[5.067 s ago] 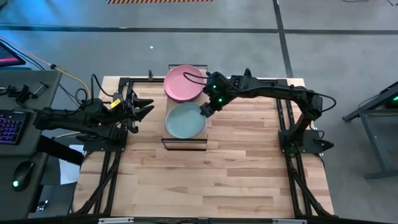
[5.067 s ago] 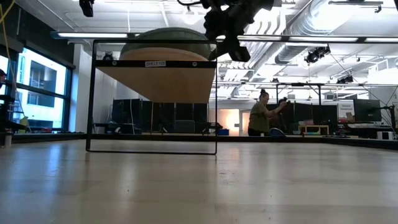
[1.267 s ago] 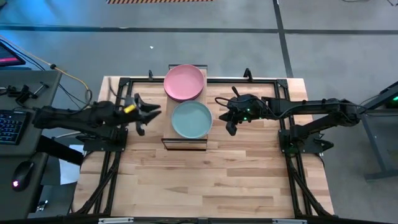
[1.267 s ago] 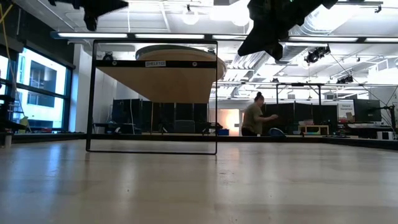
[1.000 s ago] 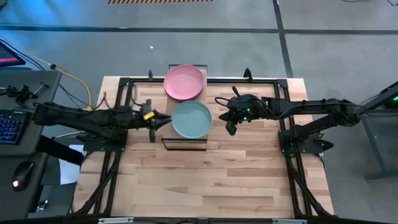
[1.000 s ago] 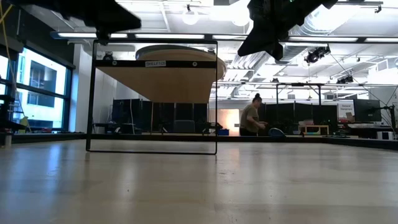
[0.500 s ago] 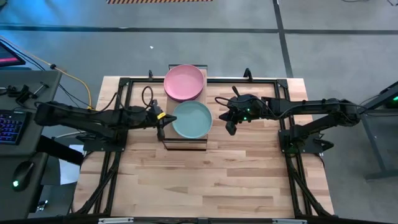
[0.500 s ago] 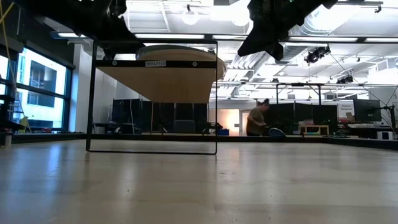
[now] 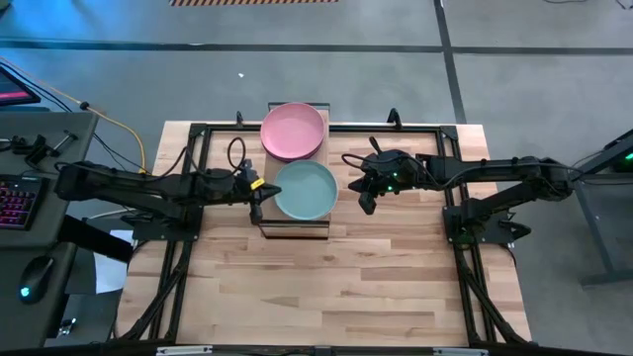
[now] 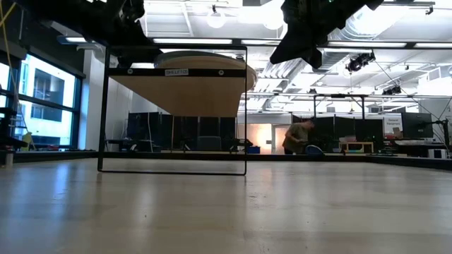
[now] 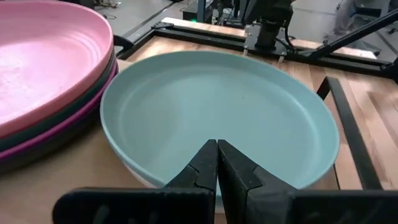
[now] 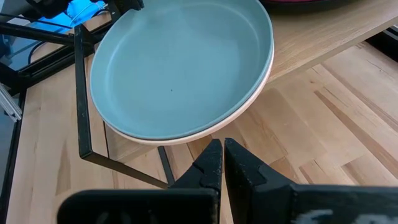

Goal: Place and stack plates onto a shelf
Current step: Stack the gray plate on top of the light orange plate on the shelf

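Note:
A light teal plate (image 9: 305, 190) lies on a cream plate (image 12: 249, 109) on the near half of the wooden shelf (image 9: 294, 226), and hangs over the shelf's right edge. A pink plate (image 9: 293, 131) tops a stack on the far half, with dark green (image 11: 74, 121) and magenta (image 11: 68, 140) rims below it. My left gripper (image 9: 259, 194) is shut, level, at the teal plate's left rim. My right gripper (image 9: 364, 203) is shut, in the air just right of that plate. My left gripper points level from the table's left, and its shut fingertips (image 11: 211, 152) stand at the teal plate's left rim (image 11: 155, 174). I cannot tell whether they touch the rim.
A dark metal frame (image 9: 188, 158) runs around the tabletop's edges. The shelf stands on a thin dark frame (image 10: 106, 113) at the table's far middle. Bare wooden tabletop (image 9: 326, 287) lies toward the near edge. A person (image 10: 296, 137) is far off in the room behind.
My left gripper has gone toward the table's right edge, up to the teal plate's left rim, and has stopped there. The teal plate has shifted to the right.

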Robot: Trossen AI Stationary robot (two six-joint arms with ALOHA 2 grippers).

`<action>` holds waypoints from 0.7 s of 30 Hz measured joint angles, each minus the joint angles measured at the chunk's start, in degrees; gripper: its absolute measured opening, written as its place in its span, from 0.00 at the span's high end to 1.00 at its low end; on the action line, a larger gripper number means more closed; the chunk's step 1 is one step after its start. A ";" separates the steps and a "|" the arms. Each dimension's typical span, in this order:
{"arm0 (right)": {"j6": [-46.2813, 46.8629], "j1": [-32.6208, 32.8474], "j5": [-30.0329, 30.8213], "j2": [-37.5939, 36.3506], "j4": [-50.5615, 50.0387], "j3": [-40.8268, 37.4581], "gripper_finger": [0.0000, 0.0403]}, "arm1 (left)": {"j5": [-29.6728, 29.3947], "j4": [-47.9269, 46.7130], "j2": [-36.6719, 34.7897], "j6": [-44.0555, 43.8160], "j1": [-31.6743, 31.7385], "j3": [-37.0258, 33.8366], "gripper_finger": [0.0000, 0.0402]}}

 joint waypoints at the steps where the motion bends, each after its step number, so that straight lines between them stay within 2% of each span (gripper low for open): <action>1: 0.02 0.00 0.00 0.02 0.00 0.00 1.00 | 0.00 -0.18 0.18 0.00 0.00 0.00 1.00; 17: 0.04 0.00 0.00 0.02 -0.02 0.00 1.00 | -0.22 3.02 4.29 -0.57 0.00 0.00 1.00; 21: 1.72 0.02 1.40 1.02 -0.08 -0.02 1.00 | -0.22 7.08 0.68 0.55 0.47 0.03 1.00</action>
